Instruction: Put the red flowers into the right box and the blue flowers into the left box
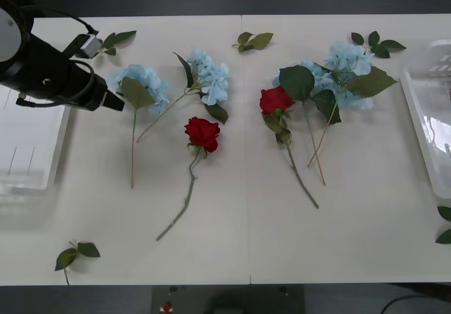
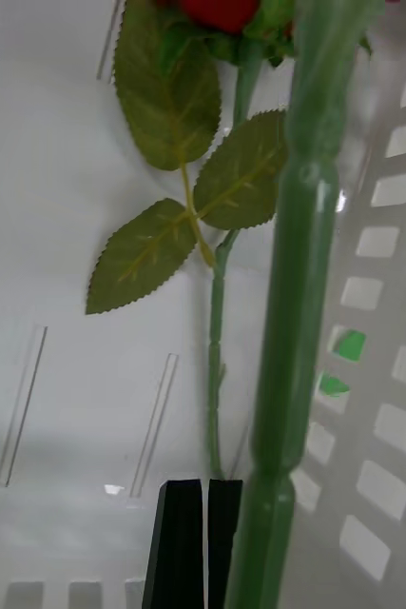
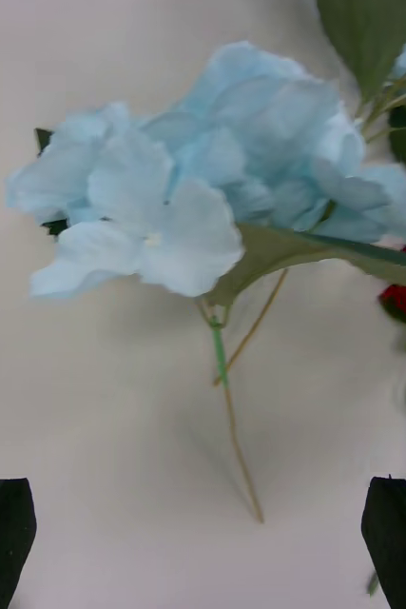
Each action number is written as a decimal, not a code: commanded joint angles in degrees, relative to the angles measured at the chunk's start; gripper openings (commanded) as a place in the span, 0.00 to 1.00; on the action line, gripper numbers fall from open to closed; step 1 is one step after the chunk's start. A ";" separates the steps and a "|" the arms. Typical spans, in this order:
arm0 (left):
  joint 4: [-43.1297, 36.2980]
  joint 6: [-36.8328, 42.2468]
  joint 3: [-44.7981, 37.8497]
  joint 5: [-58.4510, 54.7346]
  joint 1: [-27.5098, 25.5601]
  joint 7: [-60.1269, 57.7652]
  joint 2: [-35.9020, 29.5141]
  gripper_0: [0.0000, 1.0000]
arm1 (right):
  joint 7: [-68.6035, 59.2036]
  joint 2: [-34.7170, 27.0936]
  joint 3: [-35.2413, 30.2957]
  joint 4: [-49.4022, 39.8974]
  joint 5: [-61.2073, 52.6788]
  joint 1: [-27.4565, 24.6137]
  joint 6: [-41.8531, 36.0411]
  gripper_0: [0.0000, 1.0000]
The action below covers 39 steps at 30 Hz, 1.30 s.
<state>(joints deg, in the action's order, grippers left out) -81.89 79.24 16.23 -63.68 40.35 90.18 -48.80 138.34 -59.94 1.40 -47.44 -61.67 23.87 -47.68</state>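
A white table [image 1: 246, 243] with a central seam carries the scattered flowers, with loose leaf sprigs [image 1: 76, 253] near its edges. The left box [image 1: 28, 152] and right box [image 1: 430, 117] sit at opposite ends. Two red flowers [image 1: 203, 132] lie mid-table among pale blue flowers [image 1: 144, 83]. The left gripper [image 3: 203, 533] hovers wide open above a blue cluster; the right gripper [image 2: 195, 542] is closed inside the right box, beside rose stems.

A pale white table [image 1: 246, 243] — seamed down its middle — against dark surroundings.
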 commanded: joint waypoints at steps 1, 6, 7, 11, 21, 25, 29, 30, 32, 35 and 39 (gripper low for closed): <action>-1.08 -2.34 3.81 4.53 -0.01 -5.72 -0.06 1.00 | -4.48 -1.59 2.65 0.06 0.59 1.01 4.00 0.00; -1.08 -3.92 6.71 8.49 -0.01 -8.18 1.43 1.00 | -6.76 -0.53 3.00 1.56 0.94 1.01 6.19 0.09; -0.90 -3.74 6.80 9.45 -0.01 -8.26 2.13 1.00 | -6.68 -0.53 3.09 1.56 0.94 1.01 6.63 0.25; 2.62 -3.74 6.89 10.24 0.69 -7.74 5.21 1.00 | -6.32 -0.53 3.00 1.56 1.38 1.01 6.90 0.69; 8.68 -3.74 6.89 13.85 2.89 -6.86 10.31 1.00 | -5.36 -0.53 3.09 2.17 0.59 1.01 6.37 0.95; 8.68 -3.83 7.06 17.10 2.89 -7.21 11.27 1.00 | -5.27 -0.53 2.74 -0.29 -2.49 1.01 2.42 0.99; 8.68 -4.01 7.77 18.24 2.98 -7.47 11.98 1.00 | -5.88 -0.80 0.98 -2.05 -9.87 1.01 -3.82 1.00; 8.68 -4.27 8.03 18.42 2.98 -7.56 12.06 1.00 | -5.97 -0.80 0.89 -2.13 -11.37 1.01 -4.70 0.99; 8.68 -5.59 9.35 18.59 2.98 -8.00 12.06 1.00 | -6.41 -1.15 0.80 -2.84 -16.38 1.10 -7.60 0.99; 9.21 -7.43 11.19 18.68 2.98 -8.62 12.06 1.00 | -9.58 -1.15 0.80 -6.44 -19.36 1.10 -11.30 1.00; 10.26 -8.75 12.07 18.95 3.16 -8.88 12.33 1.00 | -19.60 -1.15 1.86 -14.09 -19.71 1.10 -15.43 1.00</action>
<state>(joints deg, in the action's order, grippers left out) -72.17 71.17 28.79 -45.46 40.66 82.24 -36.59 128.08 -59.89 2.32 -55.78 -81.08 23.87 -61.90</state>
